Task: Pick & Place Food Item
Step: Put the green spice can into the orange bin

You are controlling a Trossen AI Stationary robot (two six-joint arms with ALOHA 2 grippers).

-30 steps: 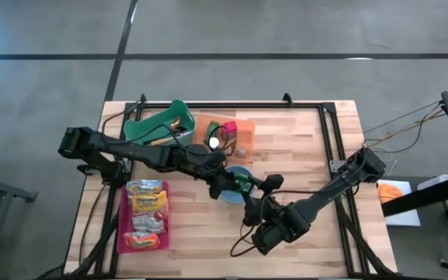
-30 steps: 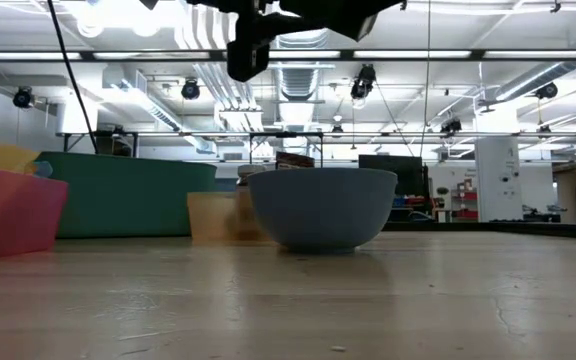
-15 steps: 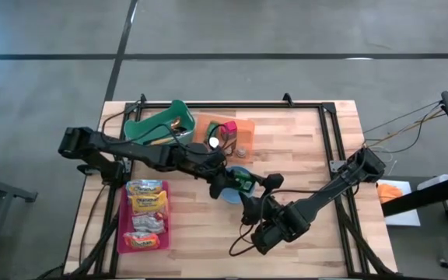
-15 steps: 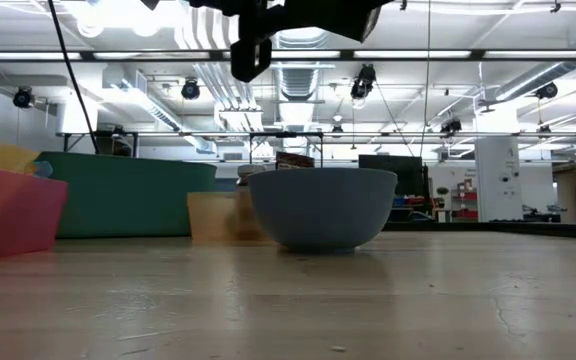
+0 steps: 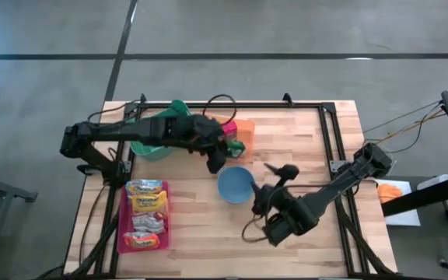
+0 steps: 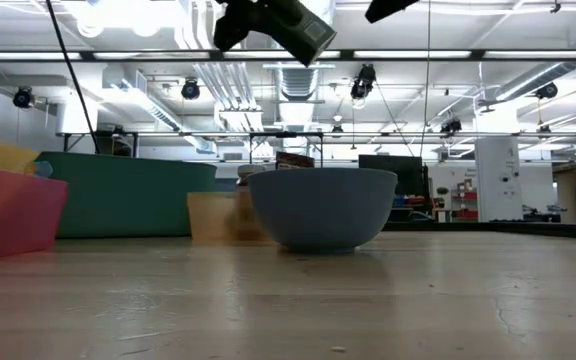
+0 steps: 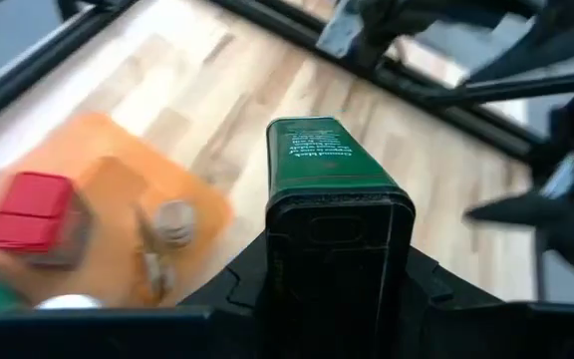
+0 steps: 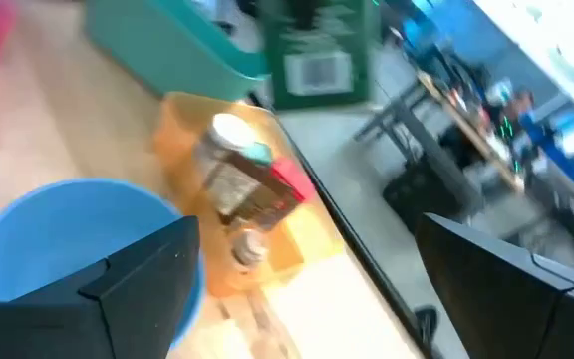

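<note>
Fingers of the left gripper are clenched on a green tin, held in the air above the orange tray and just beyond the blue bowl. To the bowl's other side, the right gripper hangs over the wooden table with its fingers spread wide, grasping nothing.

Dark jointed arms, apparently cabled
</note>
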